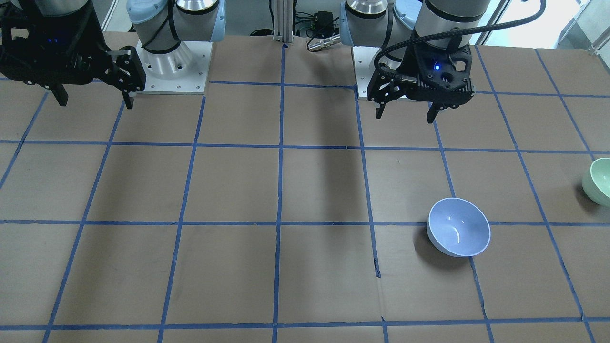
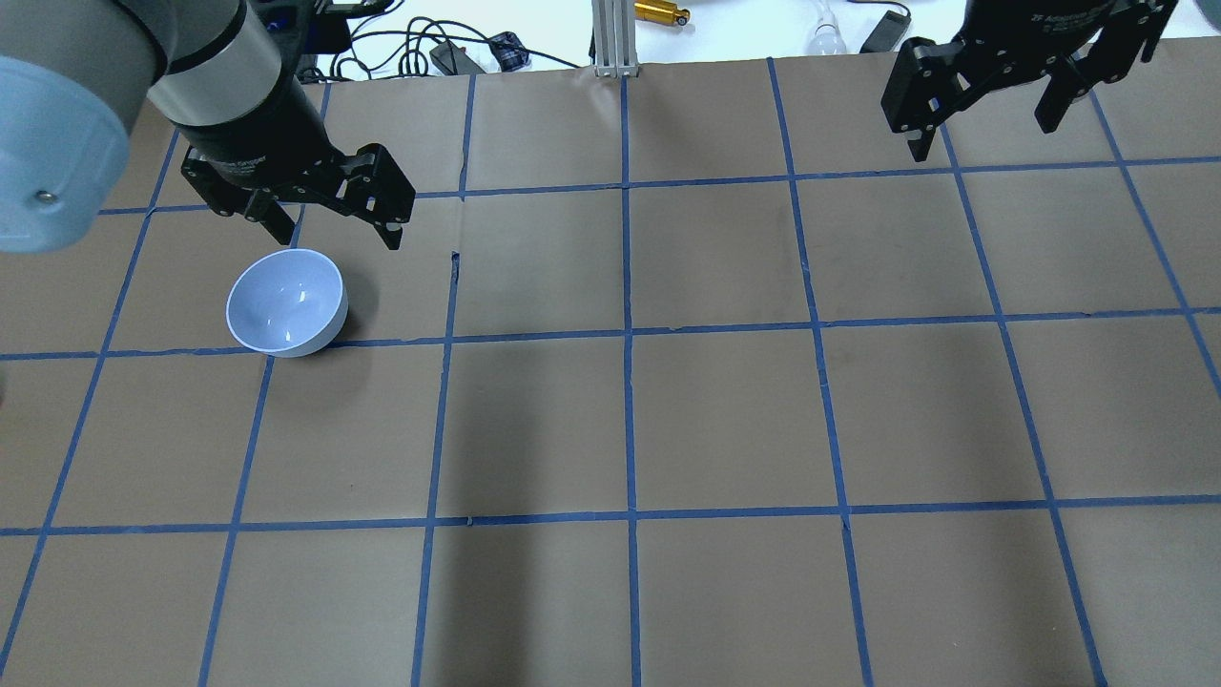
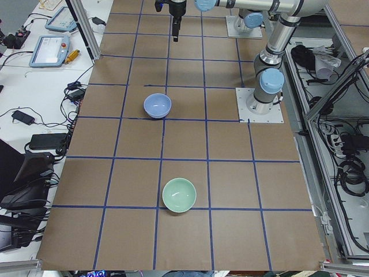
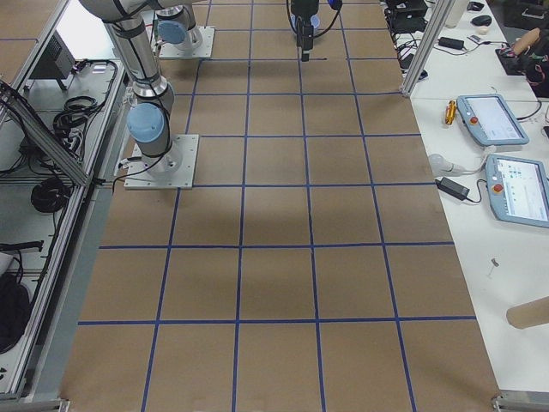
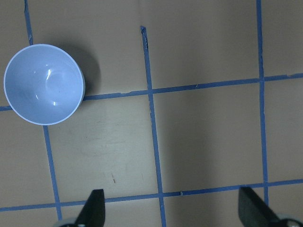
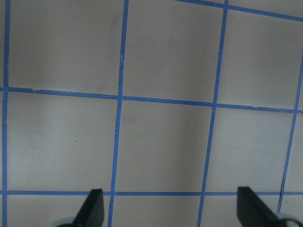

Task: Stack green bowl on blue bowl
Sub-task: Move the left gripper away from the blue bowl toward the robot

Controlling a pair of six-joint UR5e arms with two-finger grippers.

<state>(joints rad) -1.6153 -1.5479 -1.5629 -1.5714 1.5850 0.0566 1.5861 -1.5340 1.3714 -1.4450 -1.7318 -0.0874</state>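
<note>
The blue bowl stands upright on the brown table on my left side; it also shows in the overhead view, the left wrist view and the exterior left view. The green bowl stands upright further out towards the table's left end, apart from the blue bowl and outside the overhead view. My left gripper hangs open and empty above the table, a little nearer me than the blue bowl. My right gripper is open and empty, high over the far right.
Blue tape marks a grid on the brown table. The two arm bases stand at the robot's edge. An aluminium post and cables lie beyond the far edge. Teach pendants lie on a side table.
</note>
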